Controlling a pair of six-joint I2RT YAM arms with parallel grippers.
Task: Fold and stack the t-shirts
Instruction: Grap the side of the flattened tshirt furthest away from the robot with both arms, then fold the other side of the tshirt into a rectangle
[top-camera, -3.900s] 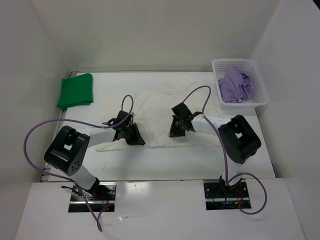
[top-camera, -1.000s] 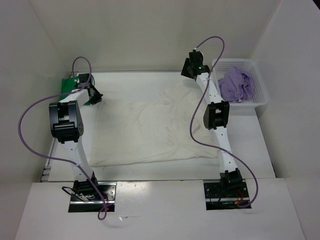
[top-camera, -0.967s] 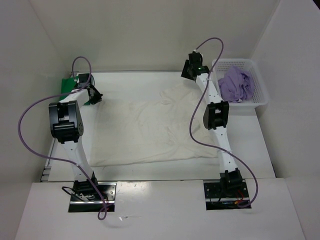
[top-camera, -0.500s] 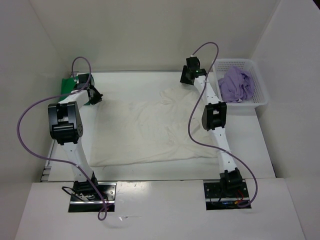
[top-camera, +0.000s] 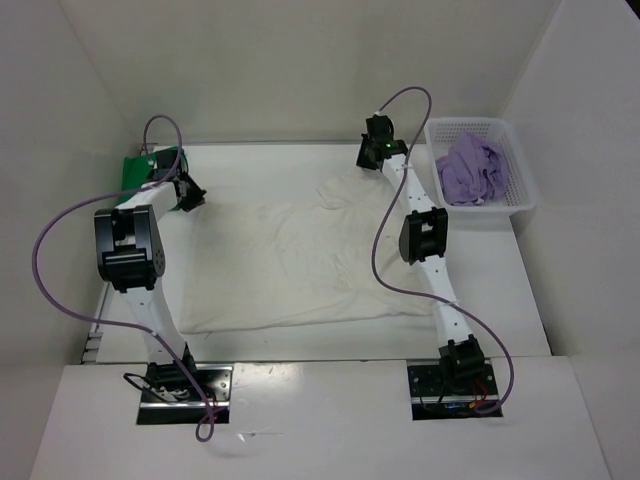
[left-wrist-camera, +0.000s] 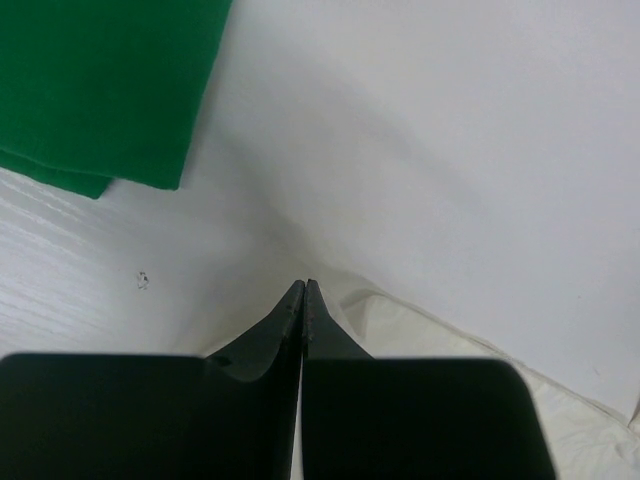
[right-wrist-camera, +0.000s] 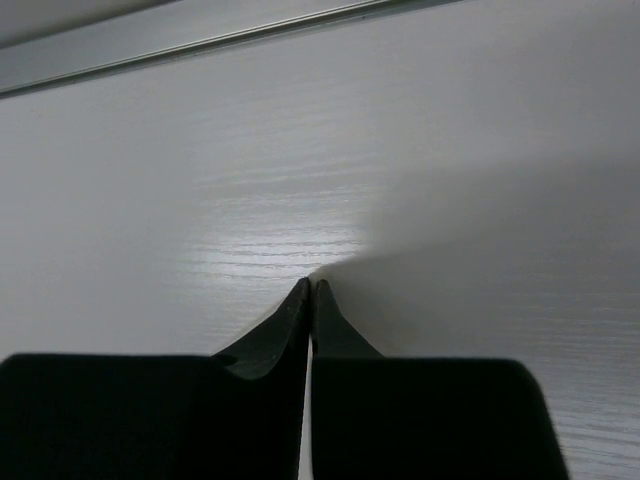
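The white t-shirt (top-camera: 300, 255) lies spread flat in the middle of the table. My left gripper (top-camera: 189, 196) is at its far left corner, jaws shut. In the left wrist view the tips (left-wrist-camera: 303, 287) meet on the white t-shirt's corner (left-wrist-camera: 430, 325). My right gripper (top-camera: 369, 157) is at the shirt's far right edge, shut on the cloth, and only table shows ahead of it (right-wrist-camera: 311, 283). The green t-shirt (top-camera: 133, 168) (left-wrist-camera: 100, 80) lies folded at the far left. The lavender t-shirt (top-camera: 470, 170) is bunched in the basket.
A white perforated basket (top-camera: 523, 200) stands at the far right corner. White walls enclose the table on the left, back and right. Purple cables loop off both arms above the table.
The right gripper went from open to shut and shifted a little left along the far edge. The left gripper stayed shut near the shirt's corner. The white shirt lies as before.
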